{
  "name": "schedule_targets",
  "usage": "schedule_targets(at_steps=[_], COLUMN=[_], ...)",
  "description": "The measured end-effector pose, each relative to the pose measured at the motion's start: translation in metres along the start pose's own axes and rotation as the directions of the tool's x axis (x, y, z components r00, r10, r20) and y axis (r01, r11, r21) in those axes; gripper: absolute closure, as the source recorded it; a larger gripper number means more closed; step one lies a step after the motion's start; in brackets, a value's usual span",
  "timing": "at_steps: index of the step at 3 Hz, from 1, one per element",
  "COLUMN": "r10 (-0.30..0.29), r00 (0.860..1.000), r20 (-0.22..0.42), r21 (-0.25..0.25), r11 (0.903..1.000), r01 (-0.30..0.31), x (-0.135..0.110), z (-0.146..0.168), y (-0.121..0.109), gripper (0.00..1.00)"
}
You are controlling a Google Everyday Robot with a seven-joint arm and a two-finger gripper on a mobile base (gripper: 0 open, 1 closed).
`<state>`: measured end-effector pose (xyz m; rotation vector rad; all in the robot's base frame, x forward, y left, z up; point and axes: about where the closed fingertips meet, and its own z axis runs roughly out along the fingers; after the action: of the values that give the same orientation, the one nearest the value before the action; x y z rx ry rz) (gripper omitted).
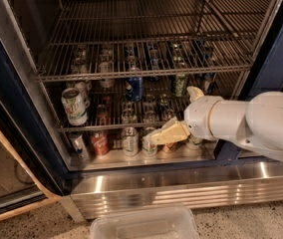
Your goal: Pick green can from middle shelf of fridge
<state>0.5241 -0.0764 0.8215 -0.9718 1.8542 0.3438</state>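
Green can [180, 83]: upright on middle shelf [111, 127], toward right end, set back from front rail, right of blue can [135, 88].
Gripper [170, 132]: placed lower, slightly left, apart from can, at fridge [278, 54] bottom front edge. Nothing seen held; jaws fully open.
Step judged: approach. Next: lift required, then reach inward.

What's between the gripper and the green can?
In the camera view, the front rail of the middle shelf crosses between the gripper, low and right of centre, and the green can above it.
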Motion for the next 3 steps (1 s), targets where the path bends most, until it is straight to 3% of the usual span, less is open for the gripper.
schedule_targets(at_steps=[1,2,3], r10=[0.05,0.157,0.22], r00=[0.997,0.973,0.932], r20=[0.06,0.17,0.288], r21=[0.026,0.113,0.151], r11=[0.9983,0.9776,0.9506], r01=[-0.051,-0.178,-0.271], x=[0.005,0.032,0.04], z=[0.008,0.014,0.025], y=[0.0,-0.02,-0.032], gripper=[0.0,0.0,0.0])
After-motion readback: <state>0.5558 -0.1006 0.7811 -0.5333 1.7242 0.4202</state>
